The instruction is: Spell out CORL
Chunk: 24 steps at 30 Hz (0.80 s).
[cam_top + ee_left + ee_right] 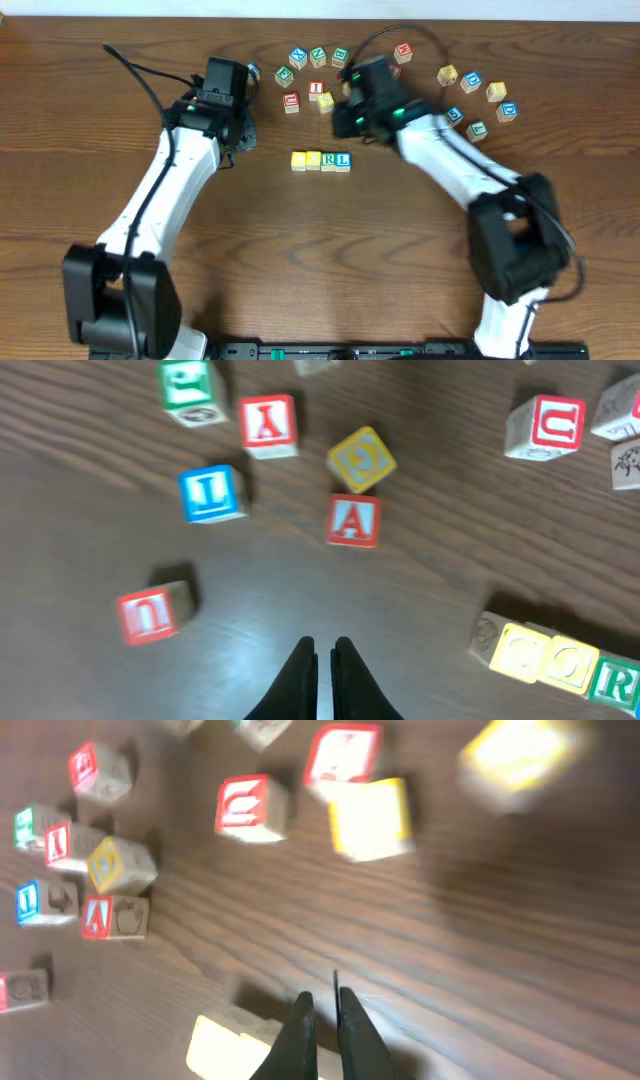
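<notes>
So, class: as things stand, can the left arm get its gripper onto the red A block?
Probably yes. The red A block lies just ahead of the left gripper, with only bare table between. The yellow block crowds its far side, and the gripper must open first.

Block row [321,160] (touching) before loose blocks [318,55]

Top-down overhead, 2 close downward wrist views, block row [321,160] common.
</notes>
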### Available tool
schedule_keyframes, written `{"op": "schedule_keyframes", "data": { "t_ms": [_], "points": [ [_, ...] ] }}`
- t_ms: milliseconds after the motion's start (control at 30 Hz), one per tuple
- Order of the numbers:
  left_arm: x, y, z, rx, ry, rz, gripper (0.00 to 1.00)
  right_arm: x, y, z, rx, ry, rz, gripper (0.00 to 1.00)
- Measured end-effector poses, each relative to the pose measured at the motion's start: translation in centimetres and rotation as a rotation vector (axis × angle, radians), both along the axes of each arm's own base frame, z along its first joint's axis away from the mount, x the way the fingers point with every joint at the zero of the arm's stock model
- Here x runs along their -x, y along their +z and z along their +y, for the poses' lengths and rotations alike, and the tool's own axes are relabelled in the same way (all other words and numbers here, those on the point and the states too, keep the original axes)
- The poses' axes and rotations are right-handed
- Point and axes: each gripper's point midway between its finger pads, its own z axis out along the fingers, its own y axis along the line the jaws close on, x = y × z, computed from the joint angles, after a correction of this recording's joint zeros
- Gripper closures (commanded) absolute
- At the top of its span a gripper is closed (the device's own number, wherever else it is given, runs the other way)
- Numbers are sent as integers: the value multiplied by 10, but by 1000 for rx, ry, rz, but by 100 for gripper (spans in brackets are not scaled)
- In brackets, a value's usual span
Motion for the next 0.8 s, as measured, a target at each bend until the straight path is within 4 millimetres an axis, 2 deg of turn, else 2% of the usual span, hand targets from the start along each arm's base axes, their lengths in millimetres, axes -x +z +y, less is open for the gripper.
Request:
{"op": "schedule_keyframes", "data": {
  "t_ms": [100, 233, 400, 467, 800],
  "points": [
    [-6, -17, -10, 39, -19, 26, 93, 0, 12, -22, 9, -48, 23, 99],
    [-12, -40, -25, 101, -58, 62, 93, 16, -8, -38, 39, -105, 156, 99],
    [-10, -70, -39, 154, -123, 133, 93, 27, -51, -42, 68, -128, 284, 99],
    [-8, -79, -41, 163, -132, 159, 92, 31, -61, -43, 75, -137, 316, 99],
    [-8, -104, -57, 228, -204, 201, 92, 43, -68, -47, 97, -151, 374, 99]
  ]
}}
